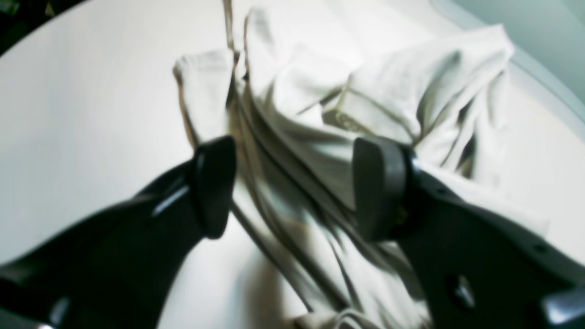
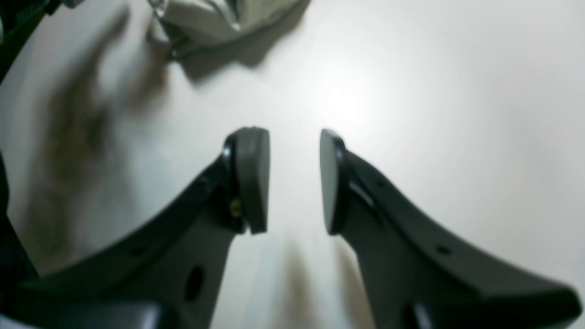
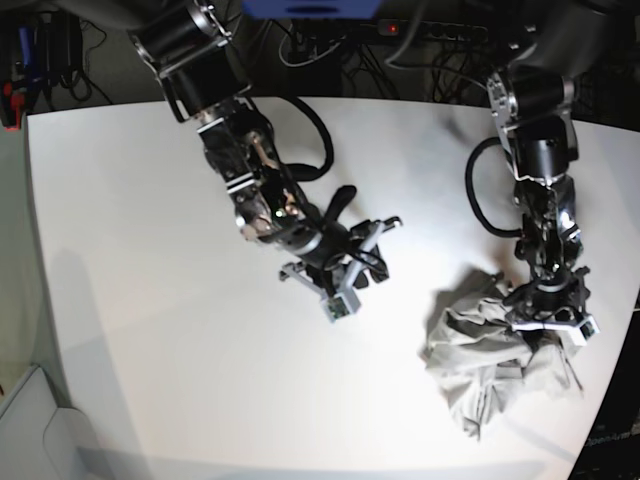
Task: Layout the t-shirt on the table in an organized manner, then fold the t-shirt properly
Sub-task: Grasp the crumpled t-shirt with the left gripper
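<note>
Lying in a crumpled heap near the right edge of the white counter (image 3: 150, 300), as the overhead view shows it, the pale grey-beige t-shirt (image 3: 485, 355) has not yet been spread out. No sleeve, collar or hem is laid flat; the cloth is bunched in deep folds. The left arm's fingers (image 1: 215, 187) stand spread apart directly above the heap, with cloth bunched up between them in the wrist view. They look released rather than clamped, though blur makes it hard to tell whether any cloth touches them. The right arm's fingers (image 2: 251, 178) hover over bare counter near the middle, well apart from the shirt, parted with nothing between them. By this judgement, the task is at its very start: flattening the shirt comes first, and all the folding remains.
</note>
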